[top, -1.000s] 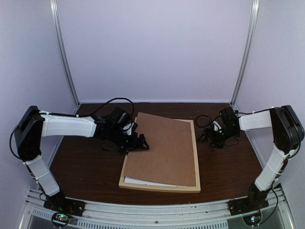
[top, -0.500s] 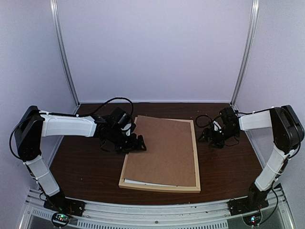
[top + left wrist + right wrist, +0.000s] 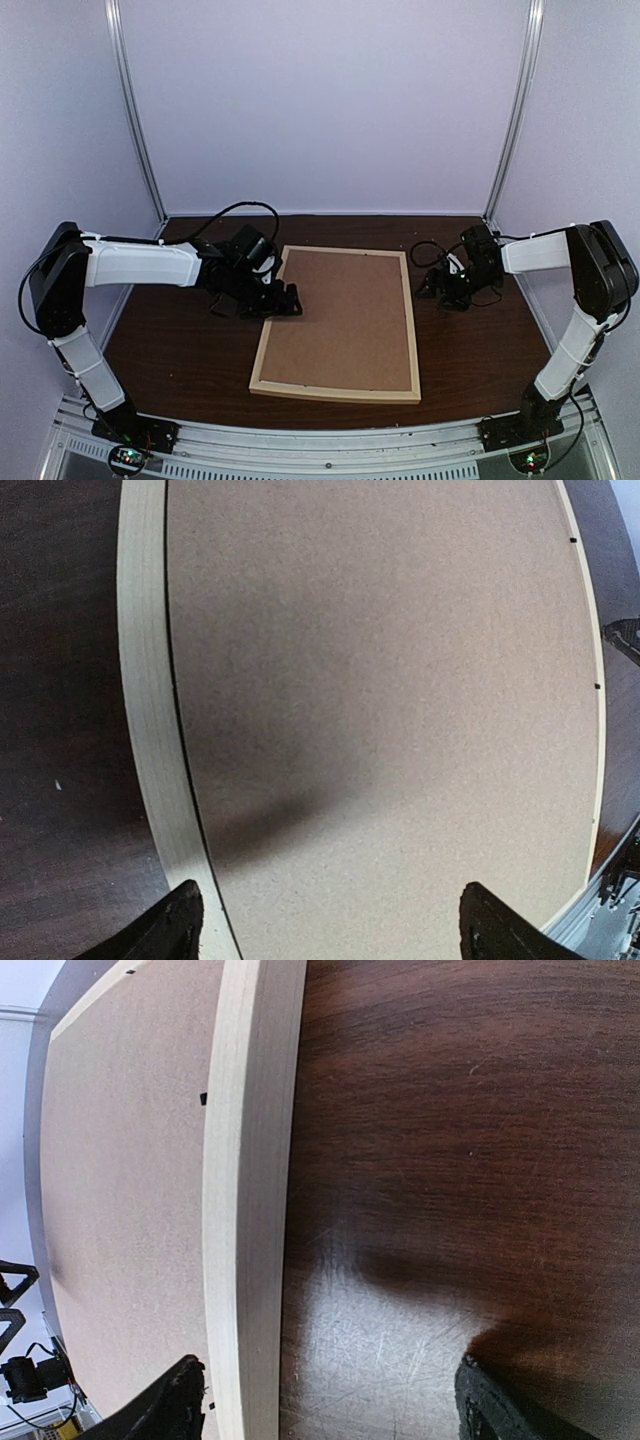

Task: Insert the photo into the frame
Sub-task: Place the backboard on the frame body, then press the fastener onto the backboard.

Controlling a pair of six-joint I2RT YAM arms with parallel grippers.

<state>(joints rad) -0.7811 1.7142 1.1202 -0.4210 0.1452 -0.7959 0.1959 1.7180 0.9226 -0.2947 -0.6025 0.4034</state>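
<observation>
The frame (image 3: 262, 352) lies flat in the middle of the top view on the dark wooden table (image 3: 175, 350), with its long sides running from the bottom of the picture toward the top. A brown backing board (image 3: 345, 315) sits level inside its pale wooden rails and fills the whole opening. The photo cannot be seen in any view.

The left gripper (image 3: 284, 300) is low at the left rail, about halfway up the frame. In the left wrist view its fingers are spread wide: one fingertip (image 3: 180, 928) shows at the bottom left over the rail (image 3: 150, 730), and the other at the bottom right over the board (image 3: 380, 680). Nothing is between them. A soft shadow falls on the board just above them; whether the tips touch the surface cannot be told. Two small dark tabs (image 3: 597, 685) show along the far rail at the right of that view.

The right gripper (image 3: 440, 287) is low over bare table just right of the frame's upper right corner, apart from the rail. In the right wrist view its fingers are also spread wide and hold nothing. The rail (image 3: 250, 1210) runs up the left half of the picture, and the glossy table (image 3: 450, 1110) fills the right.
</observation>
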